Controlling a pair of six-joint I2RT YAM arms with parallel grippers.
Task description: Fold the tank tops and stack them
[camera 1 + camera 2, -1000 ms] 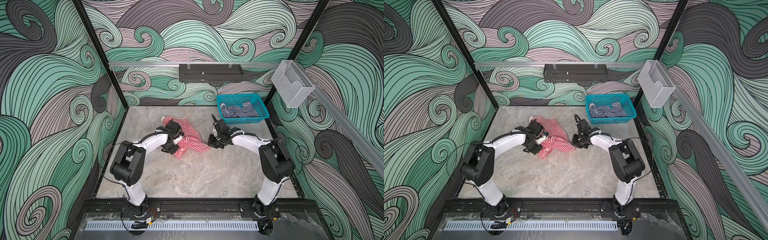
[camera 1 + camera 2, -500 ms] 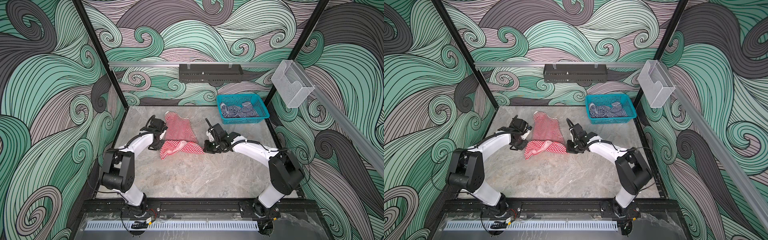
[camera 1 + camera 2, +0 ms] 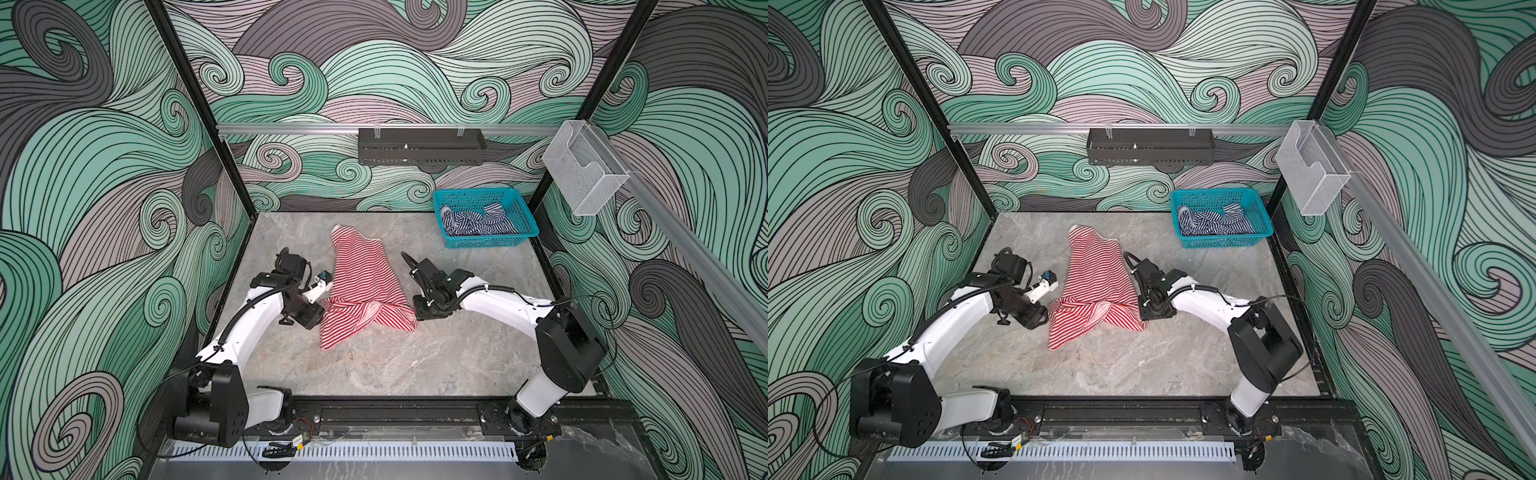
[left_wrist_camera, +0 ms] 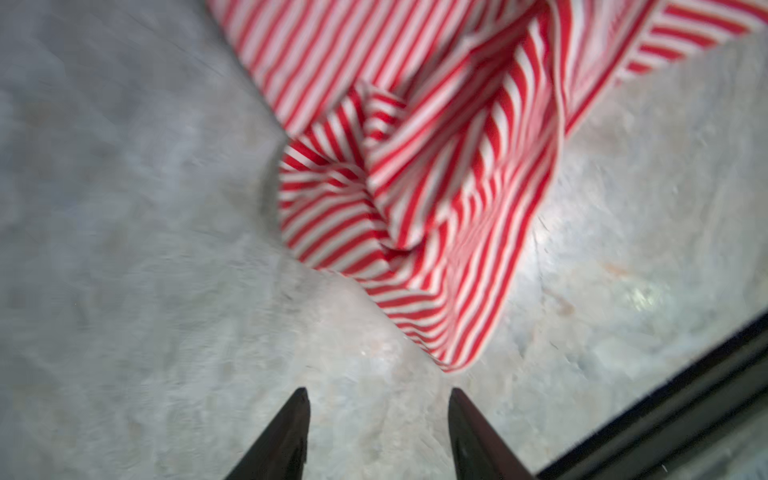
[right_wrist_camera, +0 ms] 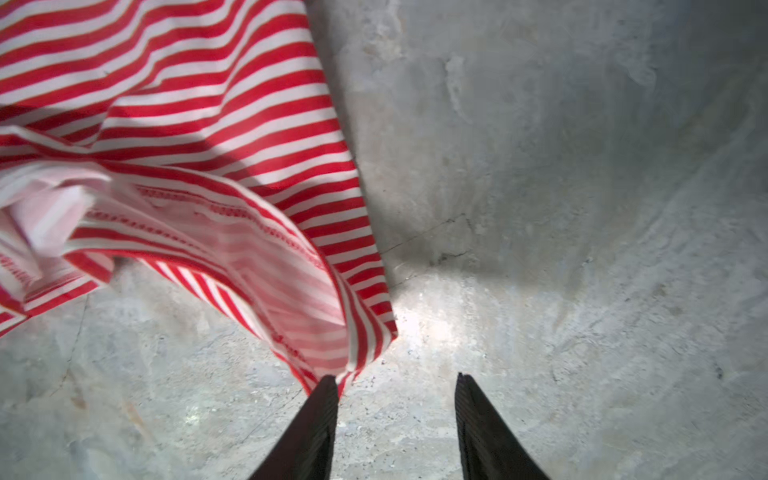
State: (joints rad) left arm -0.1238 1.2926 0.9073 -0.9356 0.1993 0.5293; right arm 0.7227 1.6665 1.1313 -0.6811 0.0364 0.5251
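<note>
The red-and-white tank top (image 3: 360, 279) lies lengthwise on the marble table (image 3: 374, 365), its near end bunched and twisted (image 3: 1096, 312). My left gripper (image 3: 312, 323) is low beside that near end on the left, open in the left wrist view (image 4: 378, 392), with bare table between its fingers and the cloth (image 4: 419, 199) just ahead. On the right, my right gripper (image 3: 419, 313) is open too (image 5: 395, 378); a corner of the top (image 5: 340, 365) touches one fingertip (image 5: 328, 399). The navy-and-white tank top (image 3: 478, 222) lies crumpled in the teal basket (image 3: 486, 243).
The basket stands at the table's back right corner. A black shelf (image 3: 419, 145) hangs on the back wall and a white wire-mesh holder (image 3: 582, 174) on the right rail. The black frame (image 3: 395, 405) borders the table's front edge.
Both grippers, shut on the red-and-white top before, drew it out toward the front, then opened and let it go. It now lies stretched out on the table.
</note>
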